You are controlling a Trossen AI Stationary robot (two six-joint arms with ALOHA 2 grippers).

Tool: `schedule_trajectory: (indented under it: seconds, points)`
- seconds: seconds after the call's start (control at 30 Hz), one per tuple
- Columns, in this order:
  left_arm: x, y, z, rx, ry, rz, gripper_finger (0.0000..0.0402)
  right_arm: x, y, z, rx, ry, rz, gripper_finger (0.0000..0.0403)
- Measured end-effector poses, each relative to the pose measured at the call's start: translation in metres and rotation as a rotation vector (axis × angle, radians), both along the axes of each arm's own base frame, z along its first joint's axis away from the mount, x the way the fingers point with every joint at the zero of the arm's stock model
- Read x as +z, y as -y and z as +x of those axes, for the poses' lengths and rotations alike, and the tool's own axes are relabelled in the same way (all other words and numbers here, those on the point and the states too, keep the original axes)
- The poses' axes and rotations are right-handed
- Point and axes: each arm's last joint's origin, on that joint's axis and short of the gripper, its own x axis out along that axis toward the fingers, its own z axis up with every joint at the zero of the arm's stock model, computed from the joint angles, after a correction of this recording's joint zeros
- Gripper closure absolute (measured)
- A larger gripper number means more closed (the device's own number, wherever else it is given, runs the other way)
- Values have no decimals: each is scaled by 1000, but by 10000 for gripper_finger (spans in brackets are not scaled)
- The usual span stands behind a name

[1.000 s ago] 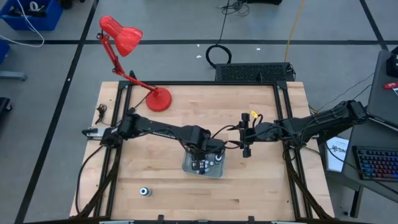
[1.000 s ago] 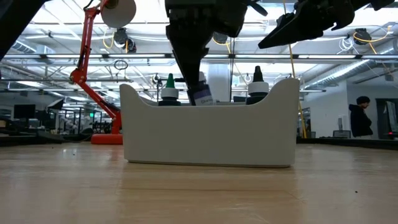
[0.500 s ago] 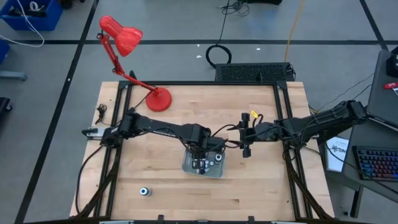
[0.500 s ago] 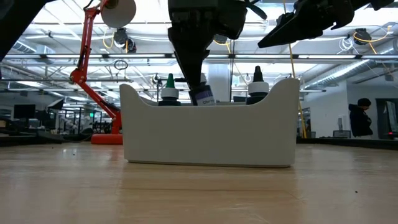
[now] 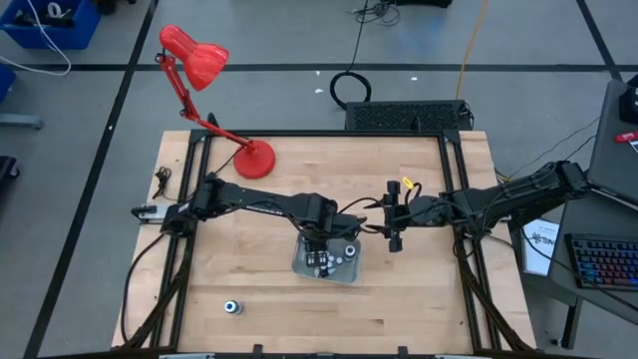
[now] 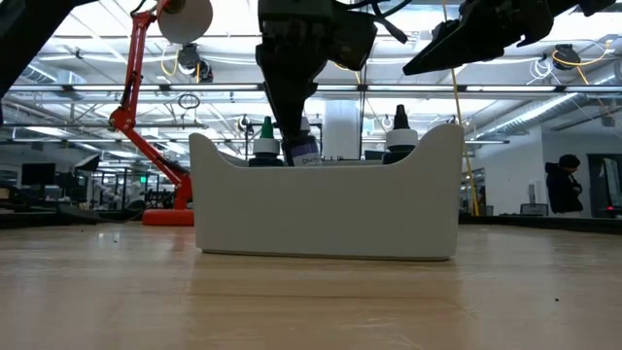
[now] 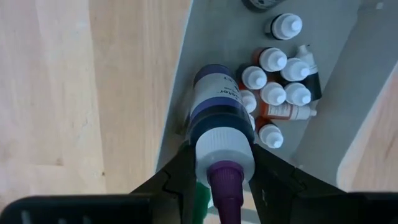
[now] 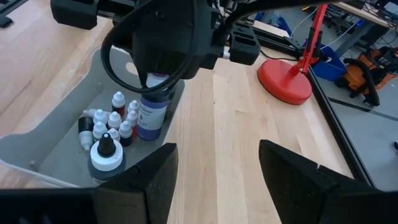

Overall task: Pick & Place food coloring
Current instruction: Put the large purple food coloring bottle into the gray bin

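So the purple food coloring bottle (image 7: 219, 112) is pinched at its white collar, just under the purple tip, by the left gripper (image 7: 222, 169), and it hangs upright inside the tray (image 5: 299, 267), low against one long wall. Right next to it sits a cluster of tiny white-topped vials (image 7: 273, 81), a few touching each other, plus a bigger black-tipped bottle (image 8: 106, 155) toward one end. The tray itself sits near the middle of the desk (image 5: 419, 299), a bit toward the front edge. My guess is the bottle is light, rigid plastic with a slick label, so the collar is the smart place to hold; squeezing the body could let it slip or tip. The right gripper (image 8: 214, 180) hovers with fingers spread and nothing in them, just beside the tray's right end. One stray bottle (image 5: 231, 307) waits near the front left corner.
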Motion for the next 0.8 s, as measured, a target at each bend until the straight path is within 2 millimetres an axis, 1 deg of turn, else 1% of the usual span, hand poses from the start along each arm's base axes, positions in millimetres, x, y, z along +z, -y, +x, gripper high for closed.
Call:
schedule_trajectory:
  seconds: [0.13, 0.23, 0.3, 0.4, 0.7, 0.73, 0.8]
  points:
    - [0, 0, 0, 8, -4, 0, 279, 0, 0, 0, 0, 0, 0, 190]
    - [-4, 0, 1, 7, -18, -12, 279, 0, 0, 0, 0, 0, 0, 190]
    - [-11, 1, 3, 2, -34, -15, 279, 0, 0, 0, 0, -2, 0, 190]
    - [-17, 1, 4, 2, -55, -16, 279, 0, 0, 0, 0, -3, -1, 190]
    - [-18, 1, 5, 3, -55, -20, 278, 0, 0, 0, 0, 2, 0, 190]
    - [-18, 1, 5, 7, -53, -20, 274, 0, 0, 0, 0, 1, 1, 190]
    - [-18, 1, 6, 20, -46, -17, 241, 0, 0, 0, -2, 2, 3, 190]
